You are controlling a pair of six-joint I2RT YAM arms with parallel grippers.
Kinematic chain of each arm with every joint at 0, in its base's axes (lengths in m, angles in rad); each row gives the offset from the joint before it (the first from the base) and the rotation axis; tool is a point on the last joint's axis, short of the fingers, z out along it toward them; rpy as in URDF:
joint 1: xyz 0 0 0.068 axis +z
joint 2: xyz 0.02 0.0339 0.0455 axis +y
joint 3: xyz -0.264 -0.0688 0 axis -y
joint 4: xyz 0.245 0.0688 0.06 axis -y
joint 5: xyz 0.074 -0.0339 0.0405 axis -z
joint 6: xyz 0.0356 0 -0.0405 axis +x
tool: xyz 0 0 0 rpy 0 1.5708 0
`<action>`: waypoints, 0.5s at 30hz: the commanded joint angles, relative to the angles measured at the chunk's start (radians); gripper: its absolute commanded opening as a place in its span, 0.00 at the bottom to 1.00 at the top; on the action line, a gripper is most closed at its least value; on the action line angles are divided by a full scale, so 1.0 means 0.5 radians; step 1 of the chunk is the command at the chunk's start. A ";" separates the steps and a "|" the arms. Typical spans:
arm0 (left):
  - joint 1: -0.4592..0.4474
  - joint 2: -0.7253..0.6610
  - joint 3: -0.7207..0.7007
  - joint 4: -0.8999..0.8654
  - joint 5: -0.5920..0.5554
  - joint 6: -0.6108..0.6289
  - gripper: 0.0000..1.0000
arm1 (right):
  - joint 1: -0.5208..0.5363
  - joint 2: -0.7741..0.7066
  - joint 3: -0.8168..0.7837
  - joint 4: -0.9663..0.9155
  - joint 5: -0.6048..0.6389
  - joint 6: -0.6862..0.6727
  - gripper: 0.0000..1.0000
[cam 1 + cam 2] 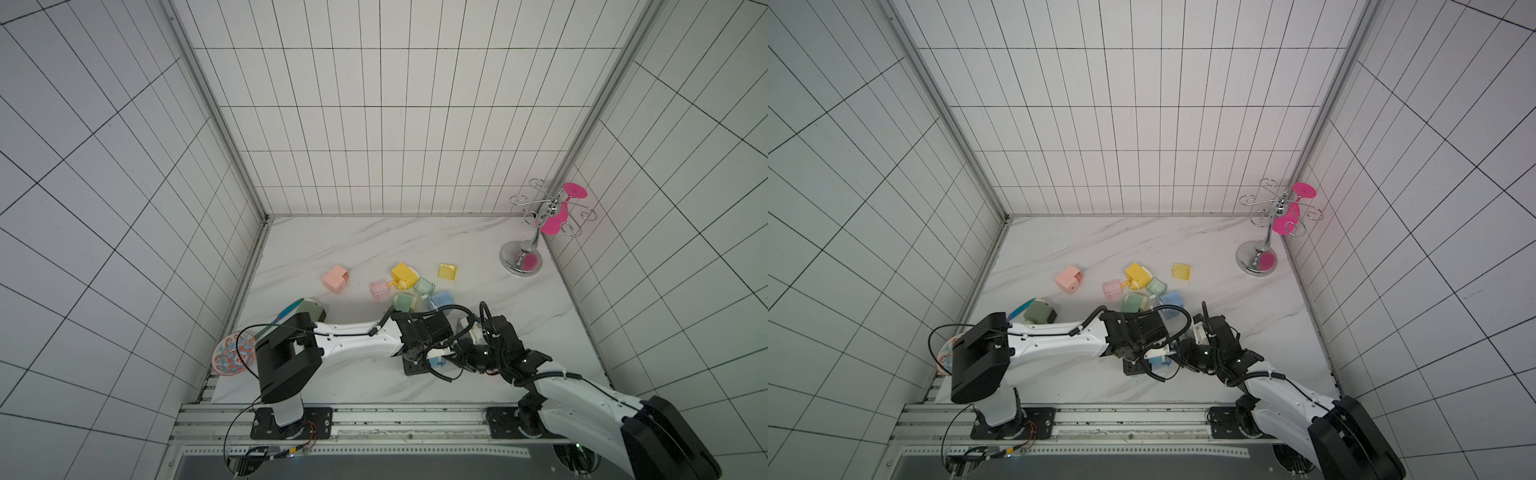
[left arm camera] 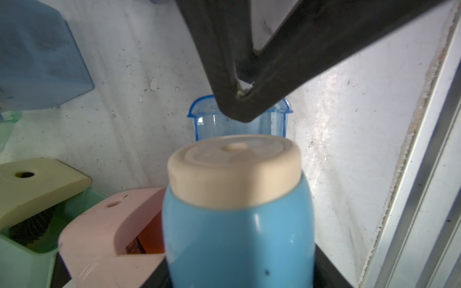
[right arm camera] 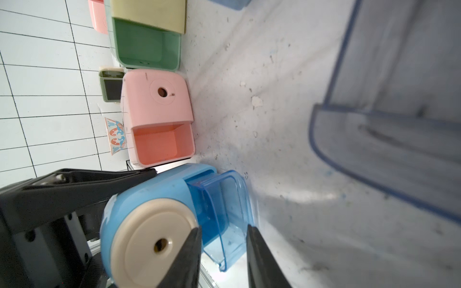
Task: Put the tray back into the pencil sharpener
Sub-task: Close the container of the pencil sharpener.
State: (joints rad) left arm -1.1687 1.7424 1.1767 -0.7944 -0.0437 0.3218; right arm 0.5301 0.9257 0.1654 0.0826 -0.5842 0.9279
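Note:
My left gripper [image 2: 239, 276] is shut on the blue pencil sharpener [image 2: 237, 224], whose cream face [image 3: 152, 239] has a pencil hole. The clear blue tray [image 3: 224, 199] sits partly inside the sharpener's slot, and its outer end sticks out [image 2: 202, 119]. My right gripper [image 3: 223, 251] has its two black fingers [image 3: 259, 261] on either side of that outer end, closed against it. In both top views the two grippers meet near the table's front, with the left gripper [image 1: 419, 353] [image 1: 1138, 357] beside the right gripper [image 1: 457, 351] [image 1: 1183, 353]. A little blue [image 1: 1158, 361] shows between them.
Behind the grippers lie a pink sharpener [image 1: 335, 279], a yellow one [image 1: 404, 274], a green one [image 1: 404, 302], a blue one [image 1: 441, 300] and loose trays [image 1: 447, 271]. A dark green sharpener [image 1: 313, 309] and a plate [image 1: 232, 353] are at the left. A chrome rack [image 1: 536, 232] stands back right.

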 commanded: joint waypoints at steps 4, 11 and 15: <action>0.006 0.037 -0.065 0.099 -0.013 0.005 0.41 | -0.020 -0.223 -0.051 -0.266 0.133 0.020 0.38; 0.009 0.024 -0.077 0.101 -0.021 0.001 0.40 | -0.029 -0.448 -0.028 -0.577 0.315 0.025 0.37; 0.012 0.025 -0.079 0.104 -0.018 0.000 0.39 | -0.030 -0.512 -0.006 -0.710 0.408 0.018 0.32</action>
State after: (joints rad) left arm -1.1687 1.7363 1.1667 -0.7815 -0.0437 0.3222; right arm 0.5236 0.6880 0.1654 -0.1787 -0.4458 0.9344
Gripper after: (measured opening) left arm 0.621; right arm 0.331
